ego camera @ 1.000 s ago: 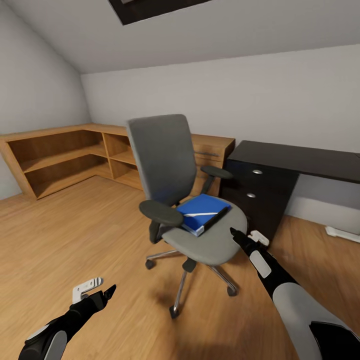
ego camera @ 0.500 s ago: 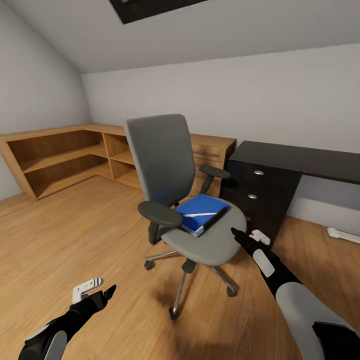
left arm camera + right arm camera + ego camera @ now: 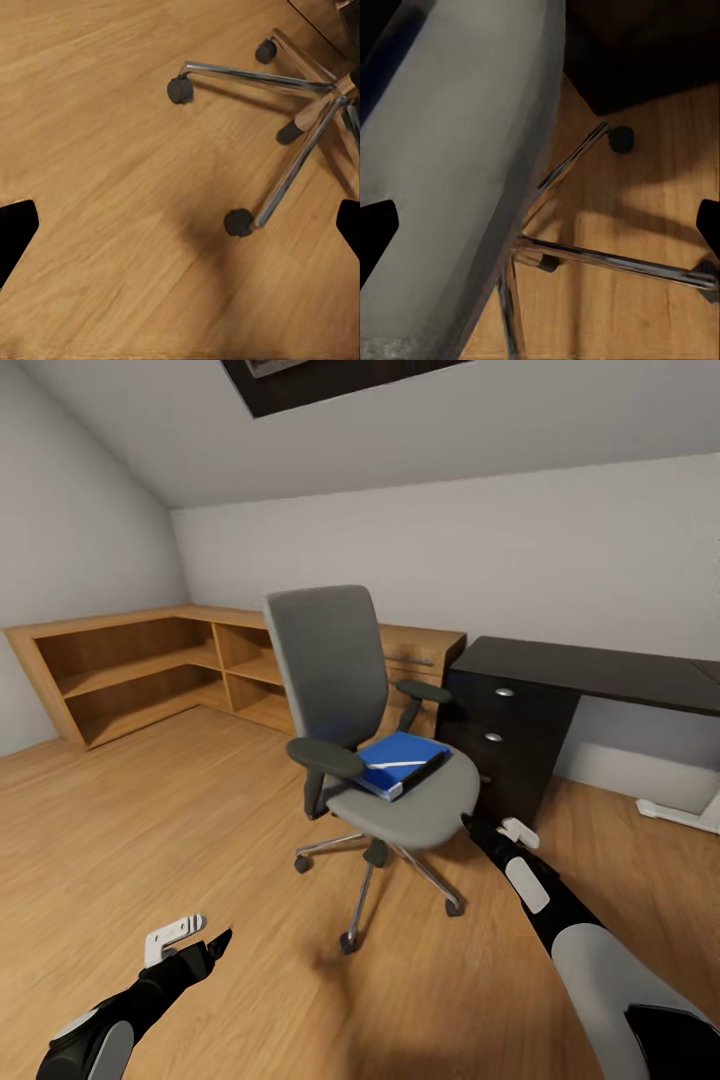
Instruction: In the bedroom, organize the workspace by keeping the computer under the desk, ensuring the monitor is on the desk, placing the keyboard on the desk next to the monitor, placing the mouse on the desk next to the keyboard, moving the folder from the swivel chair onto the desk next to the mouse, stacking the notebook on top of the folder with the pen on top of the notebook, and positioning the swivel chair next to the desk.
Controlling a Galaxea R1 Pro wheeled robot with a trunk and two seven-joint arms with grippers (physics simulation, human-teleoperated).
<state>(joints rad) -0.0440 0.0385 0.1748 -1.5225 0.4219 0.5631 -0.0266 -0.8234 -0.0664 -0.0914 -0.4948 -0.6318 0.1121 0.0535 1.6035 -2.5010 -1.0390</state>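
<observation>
The left gripper [image 3: 215,943] hangs low over the floor and the right gripper [image 3: 468,824] sits just off the seat's front edge; both have their fingers spread wide with nothing held. On the chair [image 3: 375,745] seat lies the folder [image 3: 403,764], flat, its long axis running from the seat's middle toward the desk [image 3: 590,672], dark spine facing the right arm, a pen [image 3: 398,765] across its cover. It looks stiff and fairly heavy, so a pinch across the spine edge seems best, kept level, since the pen may roll
</observation>
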